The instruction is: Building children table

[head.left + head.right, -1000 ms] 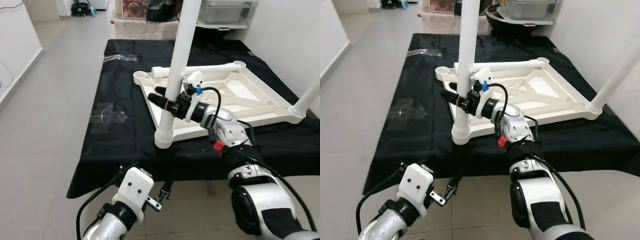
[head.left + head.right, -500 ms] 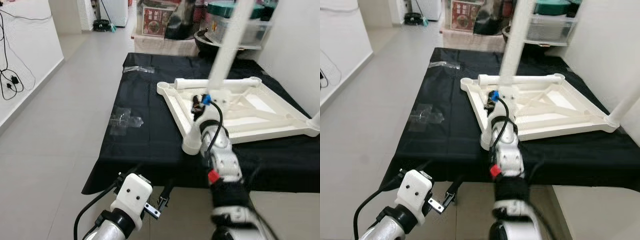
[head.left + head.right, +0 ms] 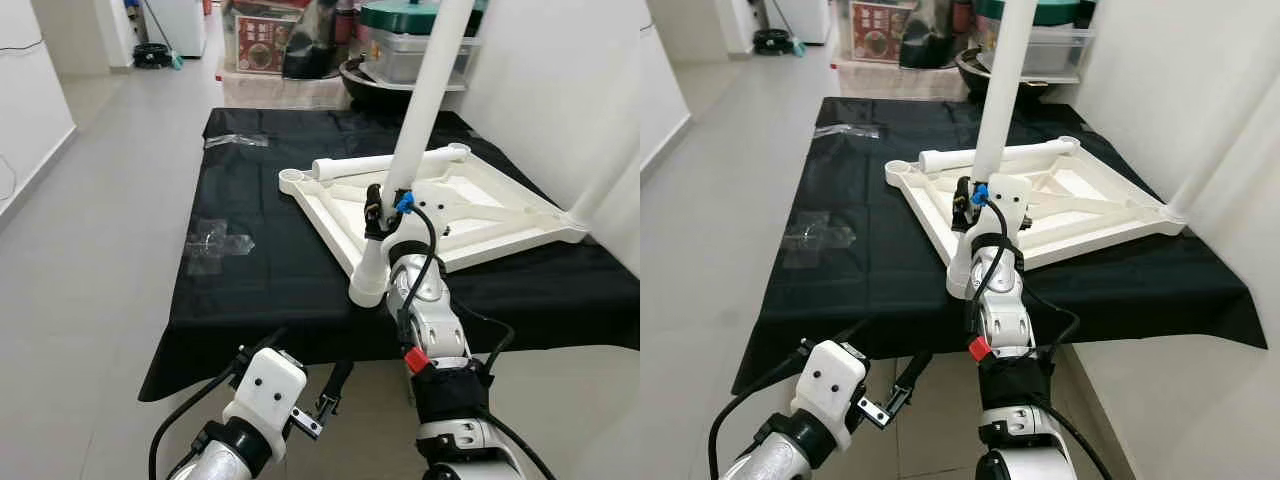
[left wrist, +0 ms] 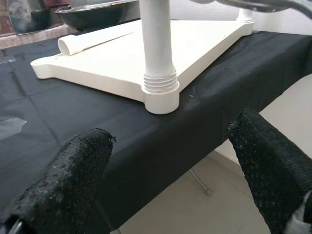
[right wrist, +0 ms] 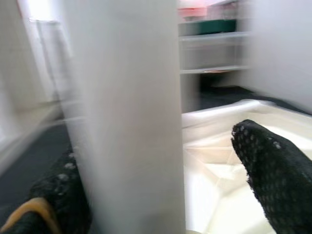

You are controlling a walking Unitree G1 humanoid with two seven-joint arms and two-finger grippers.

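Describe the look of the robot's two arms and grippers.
Both arms are silver with black joints and looping black cables. The right arm carries a red tab and a blue clip. The left gripper has long black dotted fingers behind a white wrist block.

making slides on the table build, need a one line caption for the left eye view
Right gripper at the upright white leg in the near corner of the upside-down white table top on a black cloth.

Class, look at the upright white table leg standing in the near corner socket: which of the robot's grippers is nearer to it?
Right. The right gripper is at the upright white table leg, its fingers either side of it. The left gripper is held open in front of the table's near edge, apart from the leg.
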